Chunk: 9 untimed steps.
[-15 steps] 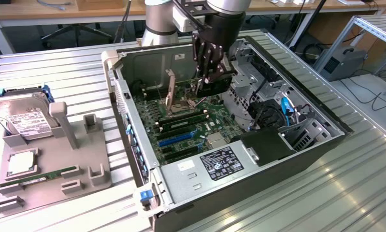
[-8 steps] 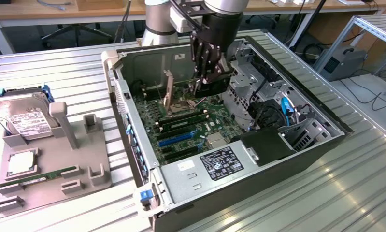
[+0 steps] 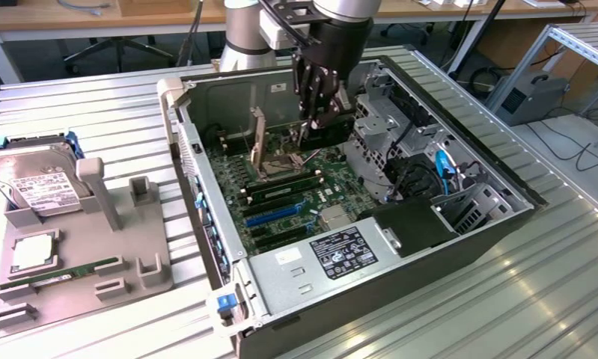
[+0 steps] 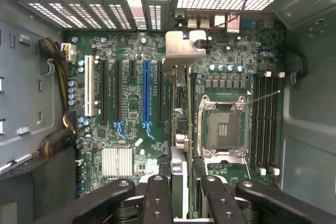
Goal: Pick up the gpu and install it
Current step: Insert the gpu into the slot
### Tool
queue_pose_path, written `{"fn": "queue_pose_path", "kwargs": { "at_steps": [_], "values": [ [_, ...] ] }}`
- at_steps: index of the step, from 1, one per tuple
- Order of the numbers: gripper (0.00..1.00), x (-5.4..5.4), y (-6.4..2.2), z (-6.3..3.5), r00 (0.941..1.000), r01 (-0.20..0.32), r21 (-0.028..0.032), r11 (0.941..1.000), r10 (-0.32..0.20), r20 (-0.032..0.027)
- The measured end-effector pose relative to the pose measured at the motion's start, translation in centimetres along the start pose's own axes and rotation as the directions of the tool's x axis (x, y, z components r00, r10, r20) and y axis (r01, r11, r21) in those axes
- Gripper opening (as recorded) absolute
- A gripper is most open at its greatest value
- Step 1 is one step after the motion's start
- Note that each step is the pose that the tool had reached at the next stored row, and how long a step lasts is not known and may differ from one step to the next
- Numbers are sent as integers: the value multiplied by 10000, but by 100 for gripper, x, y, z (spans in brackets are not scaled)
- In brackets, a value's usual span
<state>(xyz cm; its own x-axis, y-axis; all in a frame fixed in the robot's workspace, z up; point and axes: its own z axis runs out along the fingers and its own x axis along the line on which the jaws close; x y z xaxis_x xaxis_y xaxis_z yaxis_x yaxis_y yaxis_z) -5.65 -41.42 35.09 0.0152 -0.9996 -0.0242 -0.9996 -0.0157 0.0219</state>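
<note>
Black linked fingers (image 4: 157,198) of my gripper (image 4: 181,191) sat closest to the wrist camera, drawn in narrow and clamped on the gpu (image 4: 183,51), a thin green circuit card seen edge-on with its bent silver metal end bracket at the far end. In the exterior view my gripper (image 3: 315,112) hung inside the open grey steel computer case (image 3: 498,224), well above the board.

The card hung on edge over the green motherboard (image 4: 231,77), between the long blue expansion slot (image 4: 146,90) and the square silver processor socket (image 4: 222,127), just beside the black slot next to the blue one. I could not tell whether its lower edge was touching a slot or was above it.

I judged the card light and stiff, but easily hurt: bare board, small soldered parts, and a row of edge contacts that should not be scraped or twisted. The firm places to hold seemed to be the flat faces near the top edge, as my fingers had it, or the cooler block, never the contacts. The smooth board could slip under a weak pinch, and a tilted card would likely jam or stress the slot. The bracket looked stiff but thin, and might catch on the case's rear opening.
</note>
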Motion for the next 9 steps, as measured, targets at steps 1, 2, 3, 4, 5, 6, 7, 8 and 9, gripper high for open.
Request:
{"fn": "queue_pose_path", "kwargs": {
  "at_steps": [1, 2, 3, 4, 5, 6, 7, 8, 9],
  "values": [
    [27, -1, 6, 3, 10000, -18, 0, 10000, 18, 0],
    [27, -1, 8, 6, 10000, -31, 0, 10000, 31, -1],
    [27, -1, 9, 10, 10000, -59, 1, 10000, 59, 0],
    [27, -1, 11, 13, 10000, -99, 1, 10000, 99, 0],
    [27, 1, 13, 17, 9999, -132, 2, 9999, 132, 1],
    [27, 3, 15, 19, 9999, -151, 3, 9999, 151, 0],
    [27, 6, 17, 22, 9999, -172, 4, 9999, 172, 1],
    [27, 8, 18, 25, 9998, -190, 4, 9998, 190, 0],
    [27, 12, 21, 28, 9998, -207, 5, 9998, 207, 1]
  ]
}}
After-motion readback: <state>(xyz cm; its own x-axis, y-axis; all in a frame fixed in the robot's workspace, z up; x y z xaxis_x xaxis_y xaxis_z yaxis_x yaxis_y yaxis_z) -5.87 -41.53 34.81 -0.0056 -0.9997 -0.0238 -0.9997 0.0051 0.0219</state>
